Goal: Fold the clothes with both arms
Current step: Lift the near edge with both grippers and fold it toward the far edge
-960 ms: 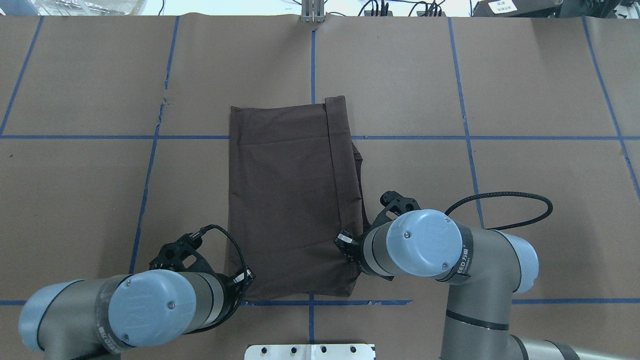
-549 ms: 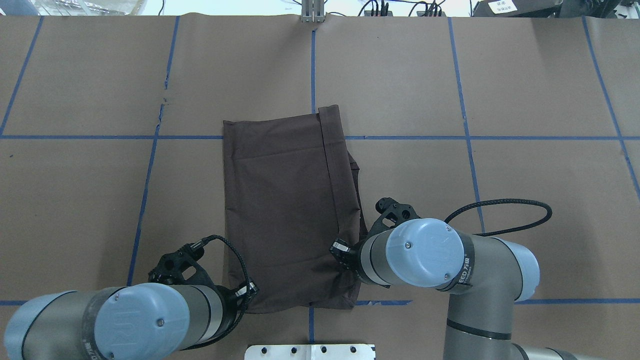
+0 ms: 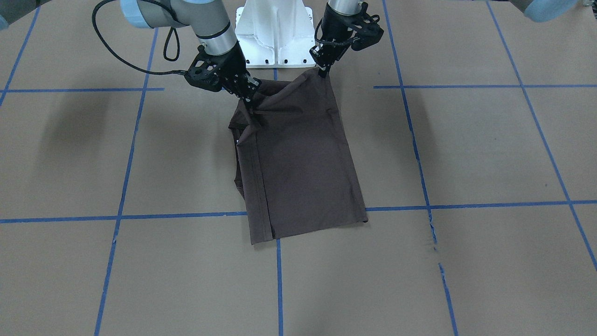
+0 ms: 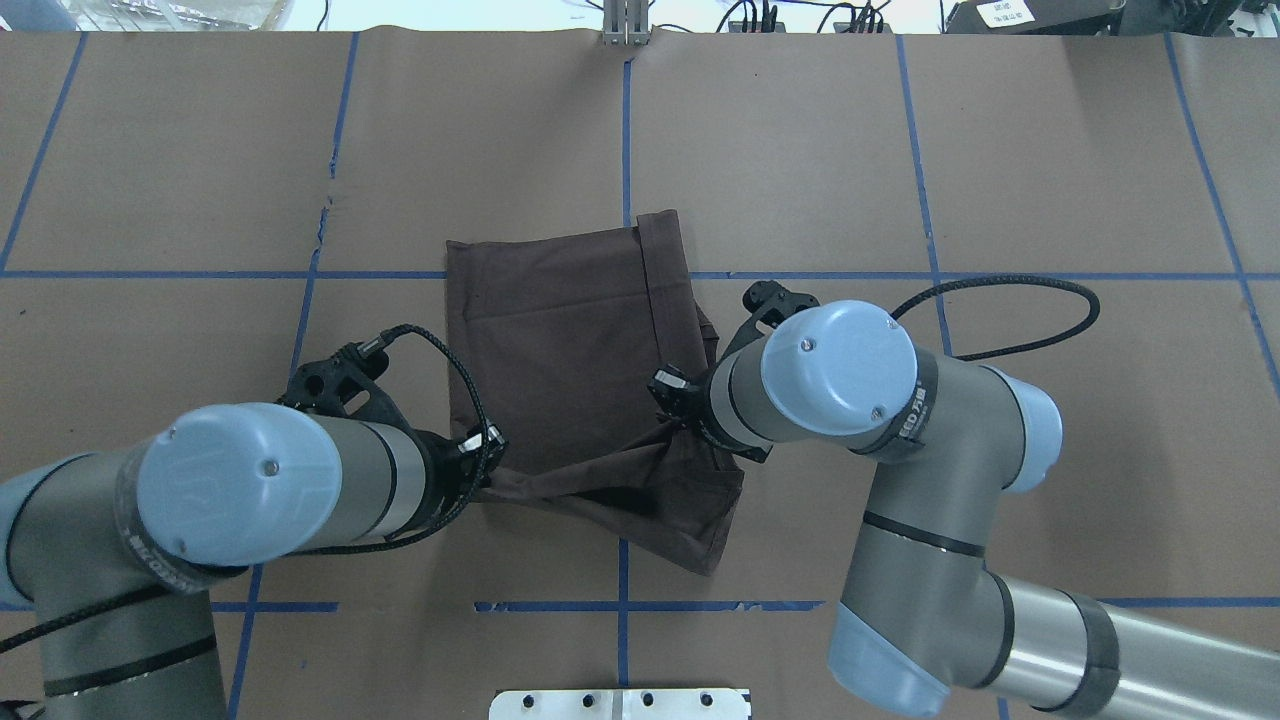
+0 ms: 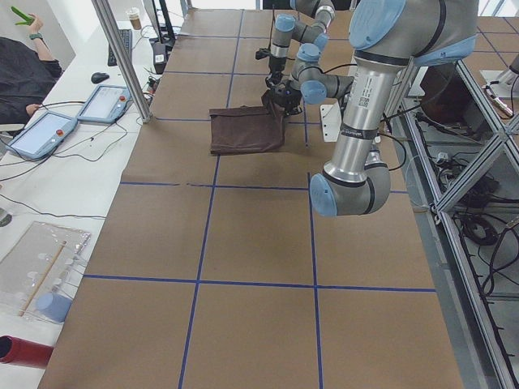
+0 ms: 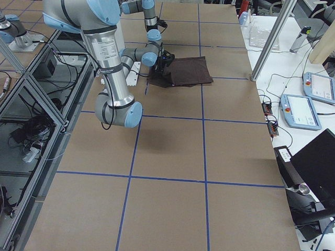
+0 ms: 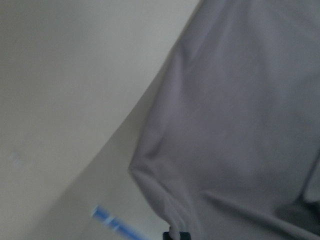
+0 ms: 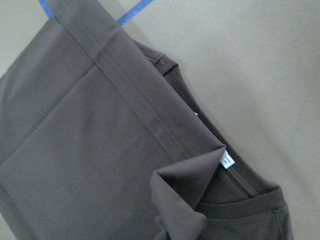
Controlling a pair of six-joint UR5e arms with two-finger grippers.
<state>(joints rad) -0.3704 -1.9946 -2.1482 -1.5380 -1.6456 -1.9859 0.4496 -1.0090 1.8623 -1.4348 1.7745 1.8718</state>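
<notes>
From overhead, the left gripper (image 4: pixel 487 462) pinches the T-shirt (image 4: pixel 560 340) at its 7 o'clock corner, the right gripper (image 4: pixel 668 412) its 4 o'clock edge, both raised above the table (image 4: pixel 800 150).

Bench (image 4: pixel 1100 150) w/ brown paper cover, blue tape grid (image 4: pixel 930 275). White pedestal base (image 3: pixel 261 37) at far edge. Side desk: 2 tablets (image 5: pixel 36 135), mouse (image 5: pixel 99 78), seated operator (image 5: pixel 20 77).

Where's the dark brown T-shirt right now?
Overhead view: the dark brown T-shirt lies centre of the brown table, its near edge lifted between the left gripper and right gripper.
</notes>
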